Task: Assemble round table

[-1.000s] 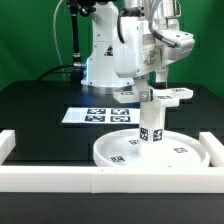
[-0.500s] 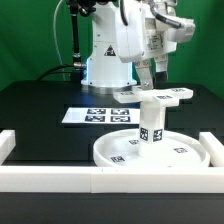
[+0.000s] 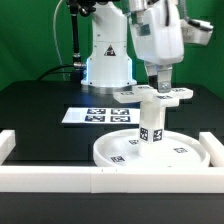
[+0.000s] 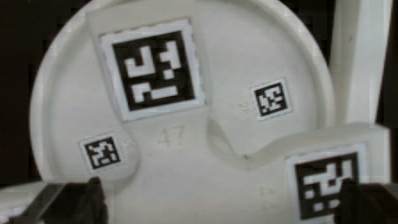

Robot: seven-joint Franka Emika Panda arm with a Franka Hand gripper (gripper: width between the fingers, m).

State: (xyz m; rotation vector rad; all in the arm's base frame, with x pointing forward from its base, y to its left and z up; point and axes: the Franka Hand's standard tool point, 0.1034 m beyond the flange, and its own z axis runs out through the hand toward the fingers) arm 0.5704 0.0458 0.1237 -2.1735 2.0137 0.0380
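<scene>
White-housed two-finger gripper (image 3: 160, 85) hangs vertical, fingers pointing down, right of centre in the exterior view. Finger spacing: wide open. The fingers read as one dark mass from this side, but the wrist view shows them far apart. Nothing is seen between them.

Directly under the fingertips lies the flat white plastic cross-shaped piece (image 3: 177, 95), resting on top of the white post, its rounded arms carrying small black-and-white tags. Whether the tips touch it or stop just above it cannot be told.

Directly beneath the cross-shaped piece, the short white cylindrical post (image 3: 150, 120) stands upright, tags on its side. It stands at about the middle of the large white rimmed round disc (image 3: 115, 155), which lies flat with tags on its inner face. Post and cross-shaped piece are in contact.

Wrist view: mostly white plastic close up, one large tag (image 4: 146, 68), two small ones, and another large one partly cut off. Blurred, so which part carries which tag is not clear.

Farther out: the thin white marker board (image 3: 85, 116) lies flat on the black table (image 3: 40, 105), toward the exterior view's left of the disc. White straight border rails (image 3: 60, 180) run along the near edge and both sides. The robot base (image 3: 108, 65) stands behind, with a green backdrop beyond it.
</scene>
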